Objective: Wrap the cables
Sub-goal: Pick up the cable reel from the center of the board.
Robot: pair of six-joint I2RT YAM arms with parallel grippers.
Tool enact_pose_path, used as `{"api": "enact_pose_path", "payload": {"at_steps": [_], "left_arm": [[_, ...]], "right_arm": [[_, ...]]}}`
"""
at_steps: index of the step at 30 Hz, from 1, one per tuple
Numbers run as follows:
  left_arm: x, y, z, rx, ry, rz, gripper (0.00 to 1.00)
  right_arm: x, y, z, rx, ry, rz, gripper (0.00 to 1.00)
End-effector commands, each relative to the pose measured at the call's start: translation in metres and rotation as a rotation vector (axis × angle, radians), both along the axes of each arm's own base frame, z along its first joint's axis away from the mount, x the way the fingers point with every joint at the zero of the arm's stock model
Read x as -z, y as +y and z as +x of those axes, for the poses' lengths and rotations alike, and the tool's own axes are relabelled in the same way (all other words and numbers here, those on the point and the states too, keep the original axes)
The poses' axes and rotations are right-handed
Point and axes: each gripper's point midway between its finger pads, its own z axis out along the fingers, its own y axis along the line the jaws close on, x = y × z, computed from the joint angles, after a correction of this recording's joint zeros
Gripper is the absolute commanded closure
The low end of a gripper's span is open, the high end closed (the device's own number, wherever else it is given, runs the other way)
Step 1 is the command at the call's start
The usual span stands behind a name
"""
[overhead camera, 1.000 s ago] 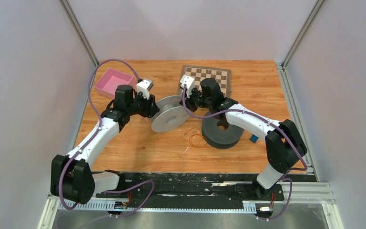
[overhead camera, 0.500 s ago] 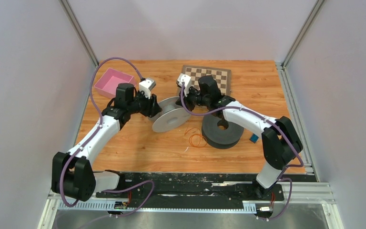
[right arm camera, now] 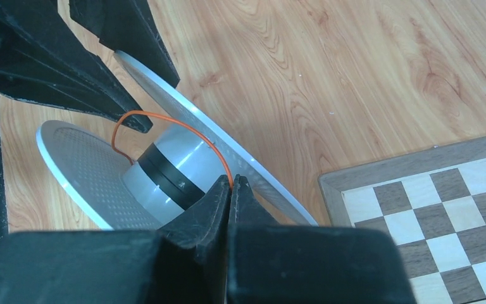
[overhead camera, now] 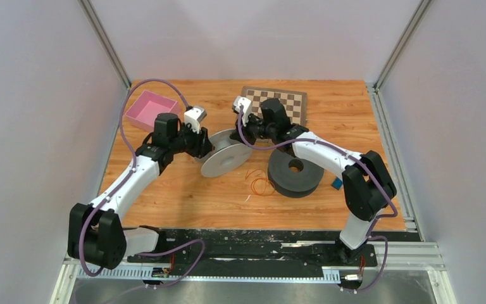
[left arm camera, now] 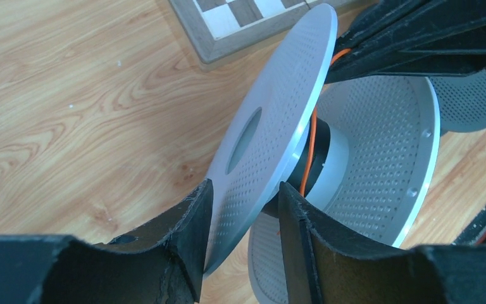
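Change, orange cable (overhead camera: pixel 261 185): the loose loops lie where they lay a second ago, on the worktop (overhead camera: pixel 183 196) at mid-depth, just right of centre.
Change, right arm: wrist has swung a little toward the far-left; elbow has drawn in from the right edge.
Change, left arm and grey spool (overhead camera: pixel 226 152): barely shifted.
Right gripper (right arm camera: pixel 231 183): fingers pressed together, pinching the orange cable at their tips.
Left gripper (left arm camera: pixel 243 190): fingers part open, astride the rim of the spool's far flange, one finger on each side.
Cable, run: from the right fingertips the strand arches over the spool's hub between the two flanges and drops behind it. In the left wrist view it crosses the hub roughly square to the axle.
Cable, loose end: small loops flat on the wood, between the grey spool and the black spool (overhead camera: pixel 295 172).
Pale yellow cable (overhead camera: pixel 248 198): a short pale strand just on the near side of the orange loops; too thin to trace.
Grey spool, attitude: tilted, neither flat nor upright, axle running roughly near-to-far.
Black spool: lying flat, right of centre, apart from the grey one.
Chessboard (overhead camera: pixel 285 101): at the far edge.
Pink tray (overhead camera: pixel 149 109): far-left corner.
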Motion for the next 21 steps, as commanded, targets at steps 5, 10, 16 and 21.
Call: {"api": "enact_pose_path", "payload": {"at_steps": [5,10,16,21], "left_arm": [[-0.054,0.010,0.010,-0.102,-0.150,-0.033,0.50],[-0.058,0.006,0.002,-0.019,-0.163,-0.002,0.49],[-0.050,0.000,-0.004,0.043,-0.134,0.005,0.49],[-0.044,0.002,0.003,0.029,-0.125,0.022,0.50]], "right_arm": [[-0.017,0.001,0.014,0.026,-0.028,0.041,1.00],[-0.019,0.000,0.021,0.069,-0.004,0.051,1.00],[-0.019,0.004,0.024,0.082,0.034,0.070,1.00],[-0.020,0.005,0.023,0.078,0.038,0.074,1.00]]}}
